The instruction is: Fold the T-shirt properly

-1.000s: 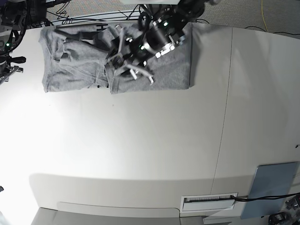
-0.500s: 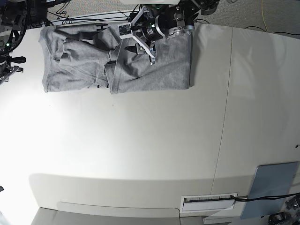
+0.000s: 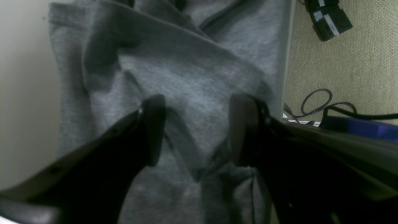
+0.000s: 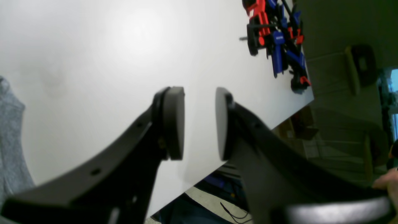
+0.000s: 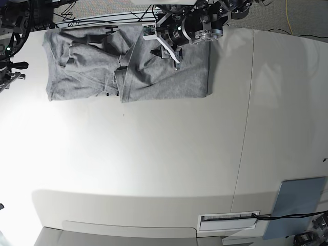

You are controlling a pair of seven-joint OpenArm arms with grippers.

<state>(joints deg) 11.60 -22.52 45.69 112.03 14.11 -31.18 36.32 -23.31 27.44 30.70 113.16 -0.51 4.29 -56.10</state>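
The heather-grey T-shirt (image 5: pixel 154 72) lies in rumpled folds along the table's far edge, with a bit of black lettering showing near its top edge. My left gripper (image 5: pixel 165 45) hovers over the shirt's upper middle. In the left wrist view this left gripper (image 3: pixel 199 130) stands open above a creased fold of the T-shirt (image 3: pixel 192 71), with nothing between its fingers. My right gripper (image 4: pixel 199 123) is open and empty over bare white table (image 4: pixel 93 62). A sliver of the T-shirt (image 4: pixel 9 155) shows at that view's left edge.
A seam (image 5: pixel 248 128) runs down the table (image 5: pixel 154 164) right of centre. A blue-grey pad (image 5: pixel 300 205) and a white slotted plate (image 5: pixel 228 221) lie at the near right. Red and blue clamps (image 4: pixel 276 40) lie near a table corner. Cables (image 3: pixel 317 102) lie on the floor past the far edge.
My left gripper has moved from above the shirt's middle fold and drawn back toward the far edge, shifting right. The shirt lies as it did. The right arm has not moved.
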